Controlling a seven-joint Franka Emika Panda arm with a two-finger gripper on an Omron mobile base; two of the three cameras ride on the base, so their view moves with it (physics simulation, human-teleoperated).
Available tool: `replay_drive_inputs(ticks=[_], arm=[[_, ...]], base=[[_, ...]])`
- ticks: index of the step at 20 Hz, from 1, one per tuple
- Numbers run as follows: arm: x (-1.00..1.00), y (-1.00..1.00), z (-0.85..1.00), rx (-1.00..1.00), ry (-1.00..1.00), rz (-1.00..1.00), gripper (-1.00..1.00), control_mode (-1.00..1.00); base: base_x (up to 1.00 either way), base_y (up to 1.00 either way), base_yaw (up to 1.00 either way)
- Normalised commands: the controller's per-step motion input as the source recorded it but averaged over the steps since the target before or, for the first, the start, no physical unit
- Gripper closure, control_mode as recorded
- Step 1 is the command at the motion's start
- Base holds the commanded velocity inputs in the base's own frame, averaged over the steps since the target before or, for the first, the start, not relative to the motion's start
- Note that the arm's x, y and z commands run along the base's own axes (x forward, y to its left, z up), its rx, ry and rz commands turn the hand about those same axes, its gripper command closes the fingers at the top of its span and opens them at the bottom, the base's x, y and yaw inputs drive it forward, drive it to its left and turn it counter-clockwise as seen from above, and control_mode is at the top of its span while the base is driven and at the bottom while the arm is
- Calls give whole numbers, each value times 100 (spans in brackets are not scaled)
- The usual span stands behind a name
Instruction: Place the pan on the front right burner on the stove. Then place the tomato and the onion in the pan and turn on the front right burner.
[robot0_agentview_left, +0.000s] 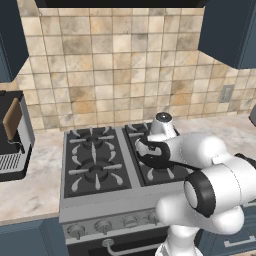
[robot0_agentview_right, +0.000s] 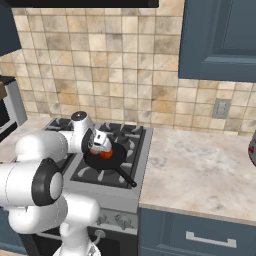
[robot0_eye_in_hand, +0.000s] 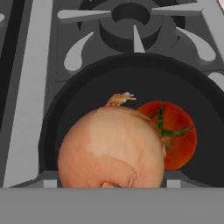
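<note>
Black pan (robot0_eye_in_hand: 78, 92) — one onion (robot0_eye_in_hand: 111, 148), one tomato (robot0_eye_in_hand: 177, 133).

Tomato (robot0_eye_in_hand: 175, 133) in pan (robot0_eye_in_hand: 87, 87) on stove (robot0_agentview_right: 131, 165); onion (robot0_eye_in_hand: 111, 148) beside tomato.

1. Stove (robot0_agentview_left: 70, 210): silver-grey steel range with four black grated burners, a row of round knobs along its front, set between pale stone counters.
2. Front right burner (robot0_agentview_right: 95, 175): black grate bars under the pan.
3. Pan (robot0_agentview_right: 118, 159): round, shallow, black, resting level on the front right burner; its thin straight handle points toward the stove's front right corner.
4. Tomato (robot0_eye_in_hand: 177, 135): glossy red-orange with a green stem, lying inside the pan.
5. Onion (robot0_eye_in_hand: 111, 151): brownish-tan, pale sheen, close beside the tomato over the pan; whether it rests on the pan's floor is unclear.
</note>
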Motion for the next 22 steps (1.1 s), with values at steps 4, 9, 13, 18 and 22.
replay_drive_inputs(ticks=[4,9,13,18,22], arm=[[0,14,-21,0,0,0,-100,-100],[0,0,-7,0,0,0,-100,-100],[0,-11,2,5,0,0,-100,-100],[0,-24,44,3,0,0,-100,-100],[-4,-21,68,6,0,0,-100,-100]], base=[[0,0,0],[0,0,0],[0,0,0],[0,0,0],[0,0,0]])
